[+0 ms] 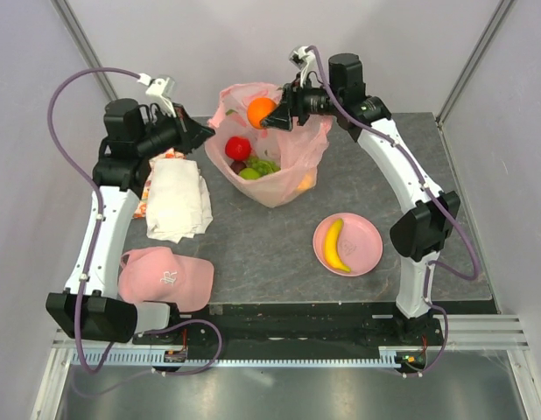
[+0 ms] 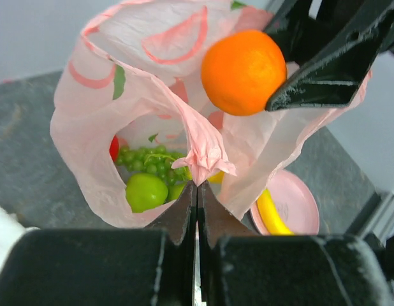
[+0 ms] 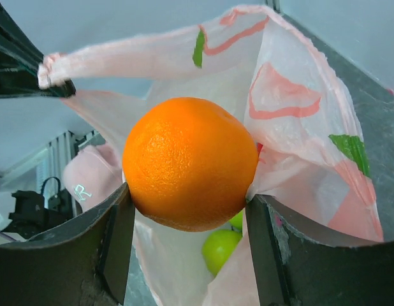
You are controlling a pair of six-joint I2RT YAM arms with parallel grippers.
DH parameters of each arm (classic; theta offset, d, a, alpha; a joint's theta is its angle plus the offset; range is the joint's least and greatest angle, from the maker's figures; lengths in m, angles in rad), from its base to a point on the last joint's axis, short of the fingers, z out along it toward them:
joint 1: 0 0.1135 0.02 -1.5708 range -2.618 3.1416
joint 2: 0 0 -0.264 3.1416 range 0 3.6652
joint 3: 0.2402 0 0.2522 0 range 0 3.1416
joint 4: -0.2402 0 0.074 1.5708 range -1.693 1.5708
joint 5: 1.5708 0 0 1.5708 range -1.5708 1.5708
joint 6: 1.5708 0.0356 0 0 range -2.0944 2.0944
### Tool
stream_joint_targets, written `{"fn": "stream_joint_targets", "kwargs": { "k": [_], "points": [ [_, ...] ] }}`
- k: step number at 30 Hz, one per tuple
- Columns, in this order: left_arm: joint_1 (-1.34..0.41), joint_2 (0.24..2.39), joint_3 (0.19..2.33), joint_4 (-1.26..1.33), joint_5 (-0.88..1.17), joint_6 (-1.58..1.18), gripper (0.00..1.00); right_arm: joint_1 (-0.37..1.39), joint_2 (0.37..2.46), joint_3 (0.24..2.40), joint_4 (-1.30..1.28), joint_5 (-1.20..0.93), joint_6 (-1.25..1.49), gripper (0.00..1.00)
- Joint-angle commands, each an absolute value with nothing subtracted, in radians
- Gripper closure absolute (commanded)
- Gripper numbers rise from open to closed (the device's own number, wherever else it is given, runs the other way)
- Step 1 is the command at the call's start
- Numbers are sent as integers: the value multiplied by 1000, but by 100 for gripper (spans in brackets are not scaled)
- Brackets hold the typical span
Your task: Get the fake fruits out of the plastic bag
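Your right pincer (image 3: 187, 197) is pinching the orange (image 3: 189, 162) from both sides. The orange is up in the air, just over the mouth of the plastic bag (image 1: 288, 179), at the back of the desk (image 1: 270, 254). Your left pincer (image 2: 197, 189) is pressed together on a bunched bit of the bag's rim. It holds the bag up and its mouth open.

I think the step now is to carry the orange away and put it down. Here is how to do it well.

First go up a little more. The thin bag looks very close to one side of the right pincer, so it may come along if you pull sideways too soon.

Do not squeeze harder or softer. The orange is round and shiny, so it could slip and roll.

Hold the bag tight with the left pincer while the right arm goes. If the bag flops shut, the next fruit will be hard to reach.

The pink plate (image 1: 367, 229) is near the front right, well apart from the bag. A banana (image 1: 336, 246) lies on it already. Aim for a bare part beside the banana, go down low, and only then spread the pincer.

A red apple (image 1: 238, 147), a green apple (image 2: 146, 191) and green grapes (image 2: 149, 159) are inside the bag, so you are not done.
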State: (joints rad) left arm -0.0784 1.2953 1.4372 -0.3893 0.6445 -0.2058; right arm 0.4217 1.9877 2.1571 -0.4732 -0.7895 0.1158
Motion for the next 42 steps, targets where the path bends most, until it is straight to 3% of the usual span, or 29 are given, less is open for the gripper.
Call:
{"fn": "stream_joint_targets", "kwargs": {
  "k": [1,10,17,18,19,23,30,33,37,42],
  "points": [
    [-45,1266,1497,-339,594,-278,98,413,1931,2077,-333,-864,226,50],
    [-44,1197,1209,-353,693,-337,98,410,1894,1663,-600,-686,-291,53],
    [-44,1163,1065,-439,677,-312,98,451,1918,1559,-626,-445,-382,54],
    [-44,1158,1048,-446,666,-304,98,459,1907,1543,-629,-425,-387,53],
    [-44,1151,1040,-449,655,-296,98,472,1901,1519,-632,-416,-388,42],
    [-44,1132,1034,-446,650,-284,99,483,1826,1526,-672,-402,-356,19],
    [-44,1132,1025,-420,680,-279,98,485,1644,1586,-695,-459,-315,10],
    [-44,1137,1023,-416,690,-287,99,494,1667,1562,-678,-443,-301,15],
    [-44,1141,1022,-407,693,-293,98,505,1747,1551,-657,-400,-299,34],
    [-46,1147,1031,-405,692,-287,99,511,1867,1591,-627,-394,-278,45]
  ]
}}
